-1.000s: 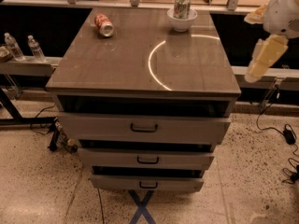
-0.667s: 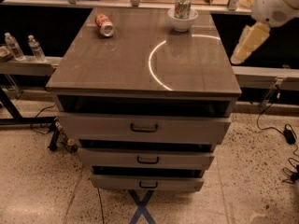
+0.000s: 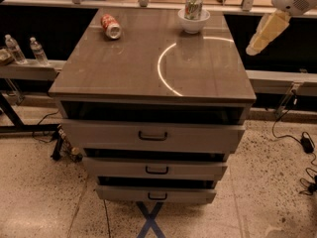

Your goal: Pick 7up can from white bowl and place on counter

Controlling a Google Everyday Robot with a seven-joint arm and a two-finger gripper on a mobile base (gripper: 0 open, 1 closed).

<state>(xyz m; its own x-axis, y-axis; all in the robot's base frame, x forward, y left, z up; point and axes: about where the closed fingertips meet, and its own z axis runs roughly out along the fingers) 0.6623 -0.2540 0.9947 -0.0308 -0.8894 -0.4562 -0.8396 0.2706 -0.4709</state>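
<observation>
— 7up can (image 3: 193,6) is standing upright in the bowl (image 3: 193,24), upper middle of the frame, by the counter's (image 3: 138,63) far edge. What is changing?

— The gripper (image 3: 265,33) is hanging at the upper right, off the counter's right side. Over the last second it has been climbing and sliding leftward, toward the bowl. It is spread wide open.

— So the approach is only beginning?

— I am judging so: it is sitting well apart from the can, and no grasp is happening yet.

— Anything getting in the way?

— A red can (image 3: 111,26) is lying on its side at the upper left, well apart from the bowl. Two bottles (image 3: 14,48) are standing at the left edge, off the counter. Nothing is standing between gripper and bowl.
</observation>
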